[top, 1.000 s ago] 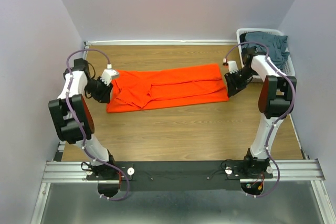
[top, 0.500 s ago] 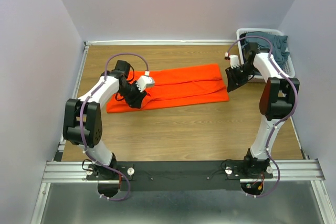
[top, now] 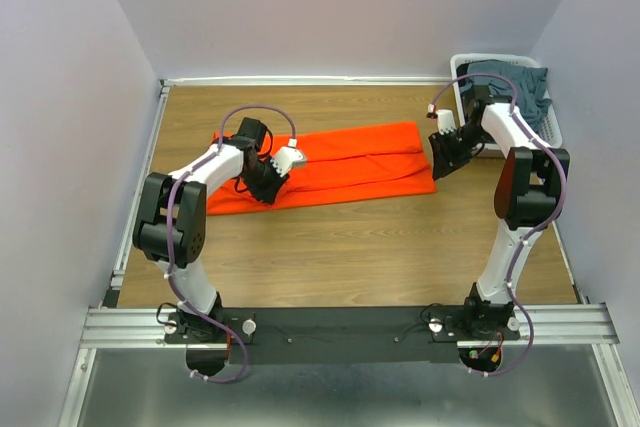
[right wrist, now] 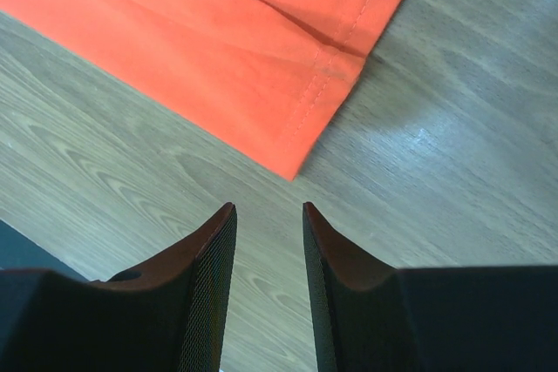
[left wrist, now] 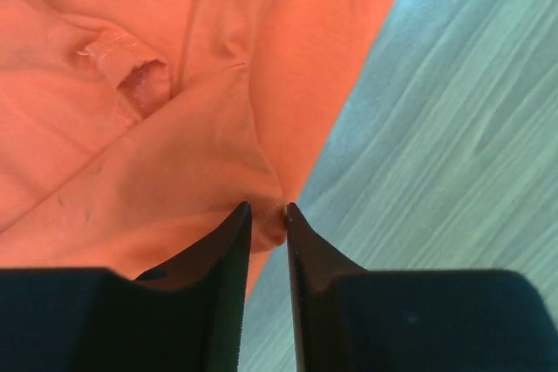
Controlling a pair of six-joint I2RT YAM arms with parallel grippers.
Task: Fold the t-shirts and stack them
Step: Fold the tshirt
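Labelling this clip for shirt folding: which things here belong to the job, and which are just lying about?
Job: bright orange-red cloth t-shirt, laid out on the table; dark slate blue-grey cloth shirts, heaped in the basket; left gripper, pinching the orange shirt's edge.
Lying about: white plastic slatted basket; brown wooden table.

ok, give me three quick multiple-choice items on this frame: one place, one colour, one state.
1. Where does the white slatted plastic basket stand?
A far right corner of the wooden table
B far left corner
C table centre

2. What colour is the soft t-shirt spread on the table?
A slate blue-grey
B orange-red
C white

3. How is the right gripper?
A shut on the t-shirt
B inside the basket
C open, empty

Key: A, the top view shows it at the far right; B, the cloth is bright orange-red; C, bare wood shows between its fingers.
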